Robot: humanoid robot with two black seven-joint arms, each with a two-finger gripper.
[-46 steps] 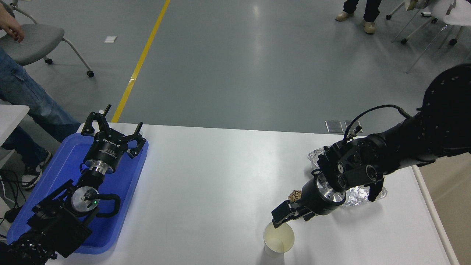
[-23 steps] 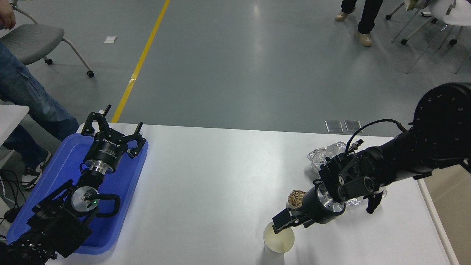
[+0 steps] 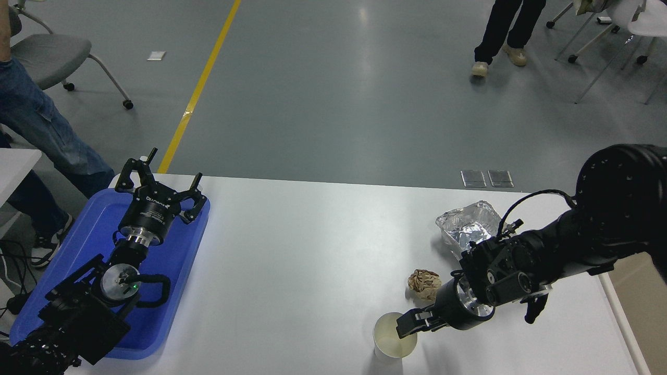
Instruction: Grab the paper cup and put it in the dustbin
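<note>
White paper cup (image 3: 395,341) stands upright, right claw (image 3: 407,326) clamped on its rim.

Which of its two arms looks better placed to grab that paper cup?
The right. Its gripper is already at the paper cup's rim, while the left gripper sits parked over the blue tray, far across the table.

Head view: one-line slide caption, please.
Right tool reaches the rim of the upright paper cup near the table's front edge; left tool parked over the blue tray.
</note>
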